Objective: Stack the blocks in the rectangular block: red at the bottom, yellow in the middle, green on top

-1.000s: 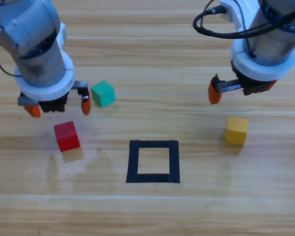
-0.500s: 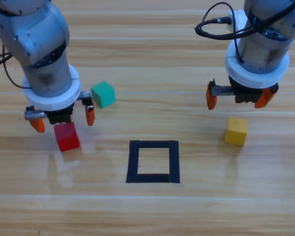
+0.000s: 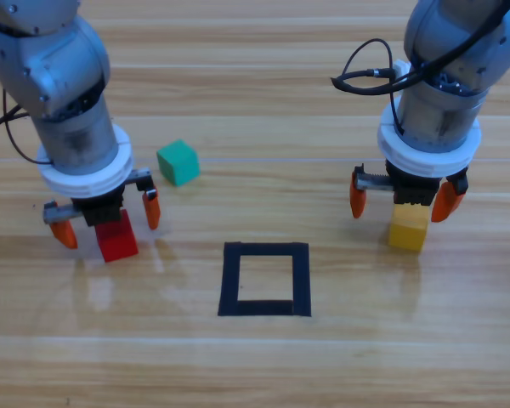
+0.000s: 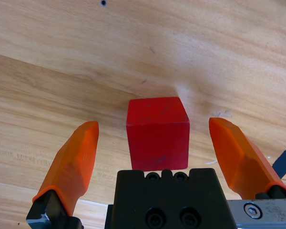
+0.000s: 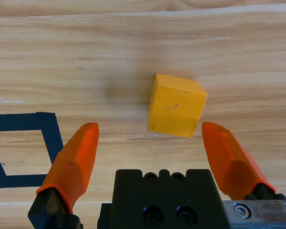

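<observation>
1. The small matte bright-red cube (image 3: 117,239) sits on the table at the left, well apart from the nearly square outline of black tape (image 3: 265,279). In the left wrist view the red cube (image 4: 158,132) lies between the two orange jaws with clear wood on either side of it.
2. The left gripper (image 3: 108,221) stands directly over the red cube, jaws spread wide and touching nothing.
3. The small plain yellow cube (image 3: 408,228) rests at the right, well apart from the tape outline. In the right wrist view the yellow cube (image 5: 176,105) is turned at an angle to the jaws and sits toward the right-hand jaw.
4. The right gripper (image 3: 399,201) hangs over the yellow cube, jaws likewise spread and clear of it.
5. The small teal-green cube (image 3: 178,161) lies just beside the left arm, on its far side, untouched.
6. The tape outline encloses only bare wood; none of the three cubes is inside it.
7. The surface is a pale wooden table (image 3: 263,365) of long planks with visible grain and a slight sheen. Nothing of the room beyond it shows.
8. Compared with one second ago: the left gripper has moved from beside the green cube to a position over the red cube, and the right gripper has come down from above and behind the yellow cube to straddle it. All three cubes and the outline lie where they lay.
</observation>
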You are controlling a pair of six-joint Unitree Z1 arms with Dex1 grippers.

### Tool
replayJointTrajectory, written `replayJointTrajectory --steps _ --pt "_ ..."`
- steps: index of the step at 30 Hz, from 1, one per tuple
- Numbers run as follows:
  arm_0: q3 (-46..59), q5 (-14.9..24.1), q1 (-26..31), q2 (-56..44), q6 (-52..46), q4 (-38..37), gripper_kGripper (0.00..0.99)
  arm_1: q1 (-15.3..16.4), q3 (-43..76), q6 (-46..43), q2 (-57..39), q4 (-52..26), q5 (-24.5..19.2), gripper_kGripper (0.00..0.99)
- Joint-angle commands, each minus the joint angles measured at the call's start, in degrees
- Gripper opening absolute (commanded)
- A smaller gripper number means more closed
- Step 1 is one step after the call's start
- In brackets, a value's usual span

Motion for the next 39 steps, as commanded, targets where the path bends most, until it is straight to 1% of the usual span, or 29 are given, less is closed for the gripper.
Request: replayJointTrajectory --steps 1,3,5,7,10,13,16,19,21,22,23,24,26,27,28,30,31,32,33,35,36,37,38,39 --pt "1.3 -0.3 2.5 0.7 -0.5 -0.6 0.989 -4.0 0.7 2.1 5.0 1.0 0.2 0.959" --pt "1.3 -0.3 2.5 0.7 -0.7 -0.7 0.989 -5.4 0.6 2.4 5.6 1.0 0.6 0.959" --pt "2.0 -0.4 2.5 0.8 -1.1 -1.2 0.959 -6.6 0.6 2.7 6.9 1.0 1.0 0.959" --pt "2.6 -0.4 2.5 0.8 -1.3 -1.7 0.939 -7.3 0.5 3.0 7.7 1.0 1.7 0.957" --pt "2.9 -0.9 2.5 0.5 -1.8 -1.8 0.936 -7.8 0.4 3.0 8.8 1.0 2.4 0.95" --pt "3.1 -1.0 2.5 -0.2 -2.5 -1.8 0.937 -8.0 -0.2 2.7 10.0 1.0 3.8 0.877" --pt "2.9 -1.0 2.5 -0.6 -2.7 -1.8 0.939 -8.5 -0.4 2.4 10.6 1.0 5.4 0.762" --pt "2.6 -1.4 2.2 -0.7 -2.9 -1.8 0.937 -9.3 -0.4 1.0 10.6 1.0 8.4 0.643" --pt "2.6 -1.7 1.8 -0.7 -3.3 -1.9 0.922 -9.4 -0.7 -0.4 10.6 1.0 9.6 0.565" --pt "2.5 -1.7 1.6 -0.7 -3.3 -1.9 0.885 -9.4 -0.7 -1.8 10.5 1.1 10.4 0.525" --pt "2.3 -1.8 1.3 -0.7 -3.3 -1.9 0.848 -9.4 -0.7 -2.6 10.4 1.0 10.9 0.515" --pt "2.4 -1.8 1.1 -0.6 -3.2 -2.2 0.819 -9.4 -0.7 -4.6 10.4 1.0 12.3 0.479" --pt "2.4 -1.9 0.9 -0.4 -3.0 -2.6 0.753 -9.4 -0.7 -9.4 10.4 1.0 14.5 0.276" --pt "2.4 -2.0 0.7 -0.4 -2.7 -2.7 0.696 -9.4 -0.7 -11.9 10.1 1.0 15.0 0.193" --pt "2.4 -1.9 0.7 -0.4 -2.5 -2.7 0.649 -9.4 -0.7 -13.8 9.8 1.0 15.1 0.158" --pt "2.4 -1.8 0.6 -0.6 -1.7 -2.7 0.523 -9.4 -1.2 -18.4 9.0 1.1 14.8 0.147" --pt "2.3 -1.5 0.6 -1.0 -1.0 -2.7 0.43 -9.4 -1.6 -21.3 8.7 1.1 14.6 0.147" --pt "2.6 -1.1 0.6 -1.9 -0.3 -2.7 0.321 -8.9 -3.3 -24.7 9.1 2.8 14.6 0.147" --pt "2.9 -0.5 0.6 -2.7 0.7 -2.7 0.201 -8.7 -5.3 -26.4 9.6 5.1 14.1 0.147" --pt "3.3 0.1 0.7 -4.3 3.1 -2.7 0.0 -8.4 -8.4 -29.3 10.6 8.7 12.8 0.147" --pt "3.3 0.2 0.7 -5.1 4.6 -2.7 0.0 -8.4 -8.6 -30.4 10.4 9.2 12.3 0.147" --pt "2.6 0.4 0.7 -5.4 6.8 -2.8 0.0 -8.4 -8.9 -31.3 9.9 9.8 10.2 0.147" --pt "1.5 0.9 0.7 -5.5 8.3 -2.7 0.0 -8.4 -8.8 -31.4 8.9 9.9 9.2 0.147" --pt "0.7 0.9 0.6 -5.8 10.7 -2.7 0.0 -8.3 -8.9 -32.3 8.0 10.0 6.6 0.147"
